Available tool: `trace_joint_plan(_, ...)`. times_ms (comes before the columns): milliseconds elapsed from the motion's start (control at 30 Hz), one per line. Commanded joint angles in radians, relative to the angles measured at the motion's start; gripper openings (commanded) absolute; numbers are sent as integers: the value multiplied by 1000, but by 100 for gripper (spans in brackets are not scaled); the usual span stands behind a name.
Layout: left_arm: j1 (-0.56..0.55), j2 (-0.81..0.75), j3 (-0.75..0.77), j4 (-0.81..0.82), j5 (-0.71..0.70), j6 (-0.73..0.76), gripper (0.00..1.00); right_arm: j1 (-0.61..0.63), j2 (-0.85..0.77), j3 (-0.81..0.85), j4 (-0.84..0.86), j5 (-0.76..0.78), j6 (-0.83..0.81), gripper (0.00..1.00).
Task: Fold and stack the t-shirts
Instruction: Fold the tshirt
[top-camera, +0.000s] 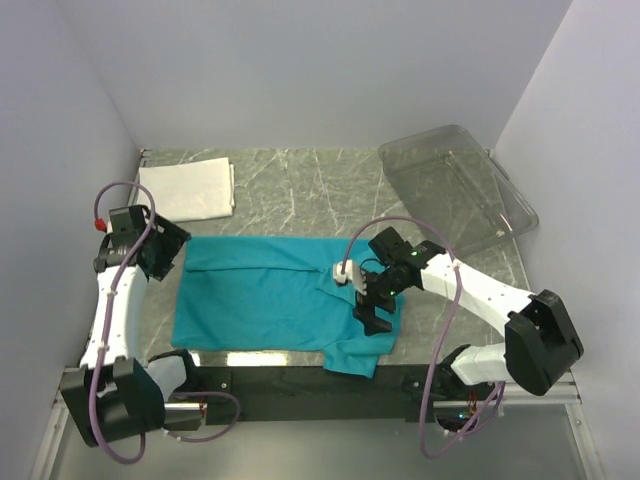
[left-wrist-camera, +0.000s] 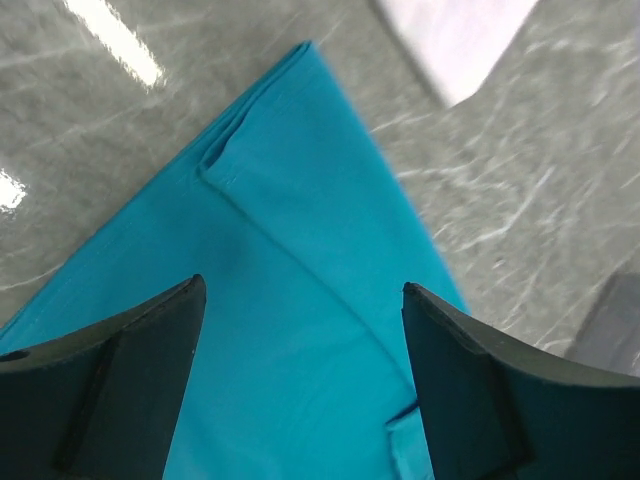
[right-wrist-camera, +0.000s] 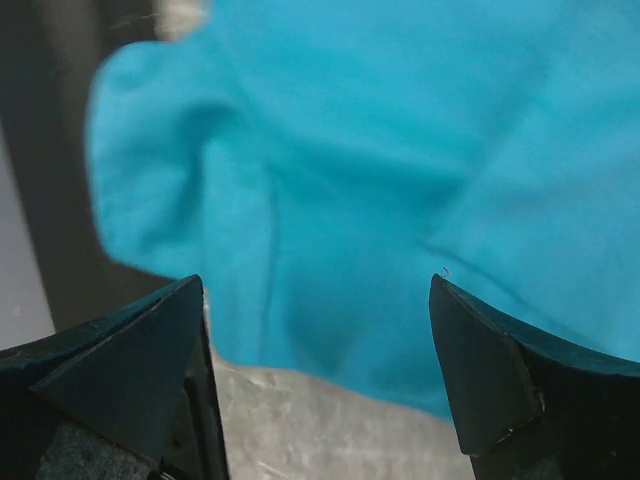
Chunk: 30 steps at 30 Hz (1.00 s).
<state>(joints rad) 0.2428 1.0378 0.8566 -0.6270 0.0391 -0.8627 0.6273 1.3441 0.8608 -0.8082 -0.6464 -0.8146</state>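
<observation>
Jaws wide open on both arms, empty. Teal t-shirt (top-camera: 265, 290) lies mid-frame, long axis left-right; right arm (top-camera: 470, 285) over lower-right corner, left arm (top-camera: 115, 300) at left edge. White t-shirt (top-camera: 190, 190) folded, upper left.

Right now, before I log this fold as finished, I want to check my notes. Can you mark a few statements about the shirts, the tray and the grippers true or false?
1. The white t-shirt lies folded at the far left corner of the table. True.
2. The teal t-shirt lies in the clear tray. False: it lies on the middle of the table, and the clear tray at the far right holds no shirt.
3. The left gripper and the right gripper both stand open. True.
4. The white t-shirt is stacked on the teal t-shirt. False: they lie apart.
5. The right gripper is over the white t-shirt. False: it is over the teal t-shirt's near right part.
</observation>
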Motion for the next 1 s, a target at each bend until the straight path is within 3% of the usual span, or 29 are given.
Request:
trace_joint_plan(0, 6, 79, -10, -30, 68, 80, 84, -60, -53, 26, 259, 168, 200, 100)
trace_joint_plan(33, 4, 141, -8, 22, 96, 147, 76, -86, -34, 35, 283, 181, 228, 100)
trace_joint_plan(167, 6, 283, 70, 163, 119, 221, 70, -211, 68, 165, 363, 264, 290, 99)
trace_joint_plan(333, 4, 504, 226, 205, 116, 322, 62, -302, 367, 429, 210, 361, 128, 92)
trace_joint_plan(600, 4, 686, 344, 201, 123, 378, 62, -317, 567, 593, 110, 481, 71, 87)
trace_joint_plan(967, -3, 792, 426, 173, 153, 389, 62, -357, 633, 646, 3, 467, 23, 81)
